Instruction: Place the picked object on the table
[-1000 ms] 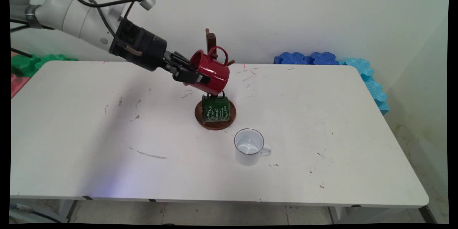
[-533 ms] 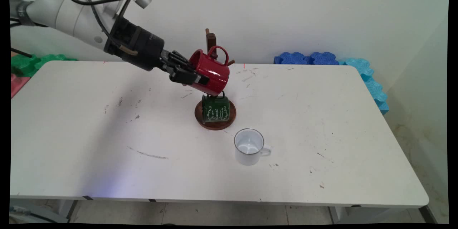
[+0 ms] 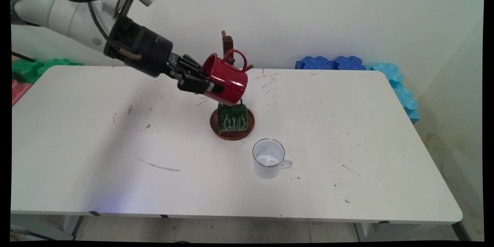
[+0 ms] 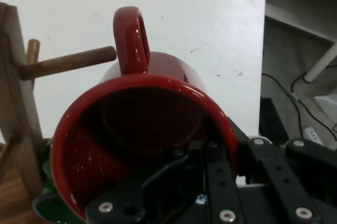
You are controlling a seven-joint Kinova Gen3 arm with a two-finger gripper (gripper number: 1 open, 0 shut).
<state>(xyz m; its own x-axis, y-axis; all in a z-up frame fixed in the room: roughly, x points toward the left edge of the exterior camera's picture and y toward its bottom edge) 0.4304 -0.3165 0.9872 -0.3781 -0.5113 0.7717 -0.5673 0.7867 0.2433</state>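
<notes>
Reaching in from the upper left, the arm's gripper (image 3: 210, 87) is clamped on the rim of a red mug (image 3: 225, 79), one finger inside and one outside. The mug is tilted on its side in the air, handle up, right beside a wooden mug rack (image 3: 227, 44). In the hand view, a rack peg (image 4: 66, 61) ends just beside the handle. A green mug (image 3: 232, 117) hangs low on the rack above its round base (image 3: 249, 125). A white mug (image 3: 269, 158) stands upright on the table (image 3: 96, 142), near the base.
</notes>
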